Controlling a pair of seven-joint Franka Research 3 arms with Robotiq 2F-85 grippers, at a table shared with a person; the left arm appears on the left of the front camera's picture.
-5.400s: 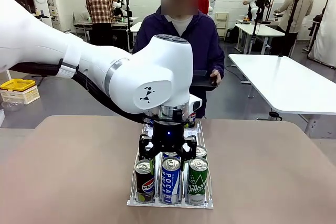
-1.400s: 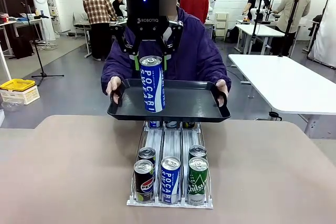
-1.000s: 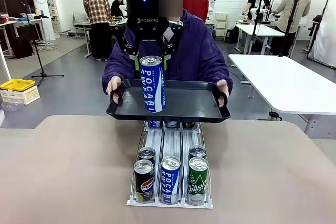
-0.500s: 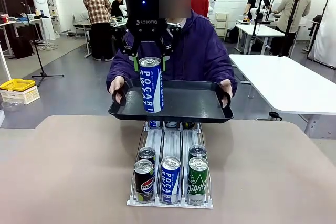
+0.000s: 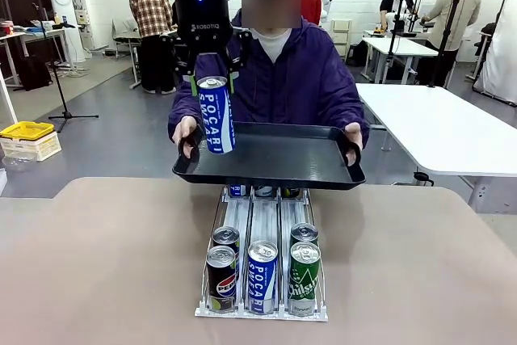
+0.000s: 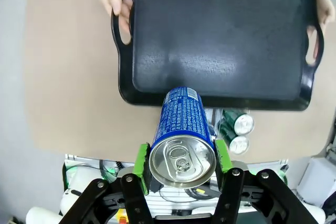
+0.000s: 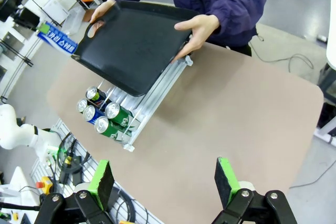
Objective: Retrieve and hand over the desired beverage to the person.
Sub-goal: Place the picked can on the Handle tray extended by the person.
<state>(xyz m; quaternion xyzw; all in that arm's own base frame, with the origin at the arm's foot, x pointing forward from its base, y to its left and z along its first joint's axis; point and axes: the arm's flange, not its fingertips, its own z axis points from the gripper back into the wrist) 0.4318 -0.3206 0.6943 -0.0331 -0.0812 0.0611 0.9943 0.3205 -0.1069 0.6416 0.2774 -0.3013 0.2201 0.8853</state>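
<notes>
A blue Pocari Sweat can (image 5: 213, 115) hangs upright in the air, my left gripper (image 5: 212, 84) shut on its top end. It hovers by the left end of a black tray (image 5: 283, 163), which the person (image 5: 283, 78) in a dark purple jacket holds out by both handles. In the left wrist view the can (image 6: 181, 121) sits between the green pads (image 6: 142, 163), its base above the near rim of the tray (image 6: 220, 35). My right gripper (image 7: 164, 181) is open, high above the table, with the tray (image 7: 131, 51) a little lower.
A wire rack (image 5: 262, 313) on the brown table holds rows of Pepsi, Pocari and green cans, partly under the tray. The rack (image 7: 152, 98) also lies beneath the tray in the right wrist view. A white table (image 5: 436, 127) stands right; other people work behind.
My left gripper has carried the can leftward and a little up, from over the tray's left-middle to its left end. The person has held the tray nearly still, shifting it slightly right.
</notes>
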